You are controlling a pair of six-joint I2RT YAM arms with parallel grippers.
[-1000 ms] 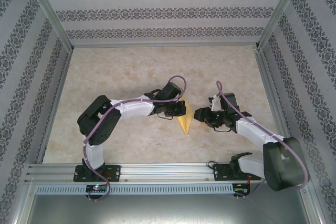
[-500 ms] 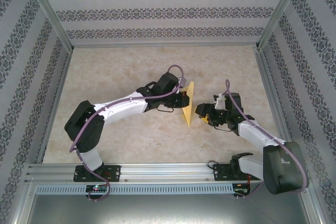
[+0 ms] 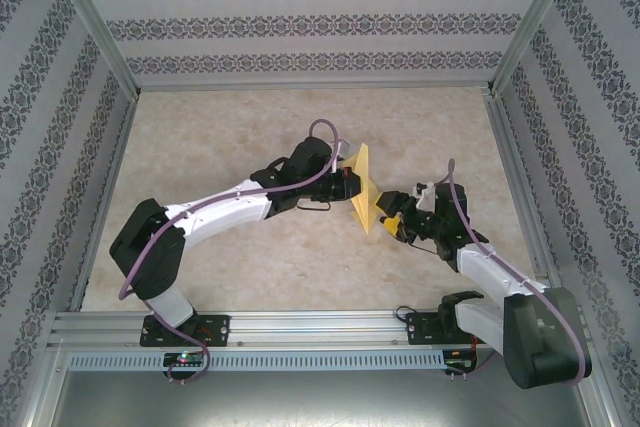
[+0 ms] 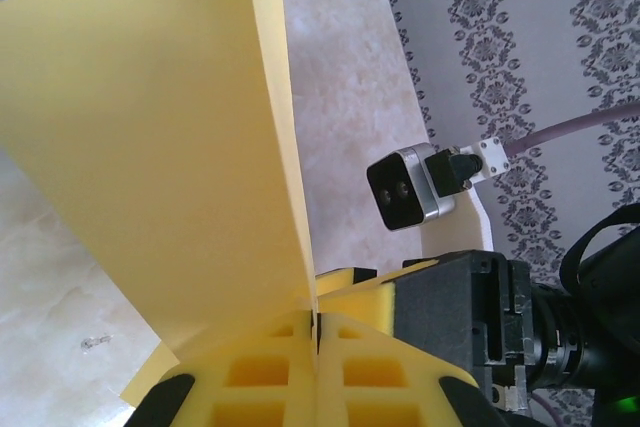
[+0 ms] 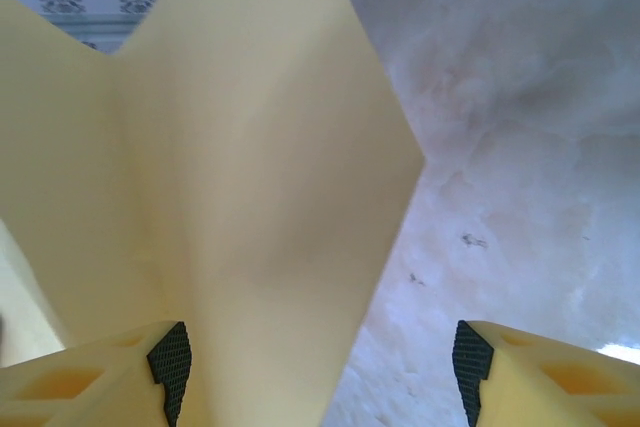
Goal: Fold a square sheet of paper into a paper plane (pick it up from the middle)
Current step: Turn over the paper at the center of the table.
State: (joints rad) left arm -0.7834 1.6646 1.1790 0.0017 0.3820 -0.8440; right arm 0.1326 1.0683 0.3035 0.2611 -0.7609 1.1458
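We see paper sheet [image 3: 364,190] moved toward upper right, left gripper [image 4: 315,332] clamped on it; right gripper [image 5: 320,357] spread wider, holding nothing; sheet's bottom cropped.

The left hand [image 3: 349,184] holds the creased yellow paper [image 3: 362,193] upright.

Your left arm stretches over the worktop [image 3: 200,137], left gripper [image 3: 350,185] pinching the paper sheet [image 3: 362,179]. Your right gripper [image 3: 386,219] gapes wide.

One square sheet of paper [image 3: 362,192], two arms [image 3: 215,212] [image 3: 490,269], two claws (left claw [image 3: 349,183], right claw [image 3: 386,217]), one table [image 3: 250,137]
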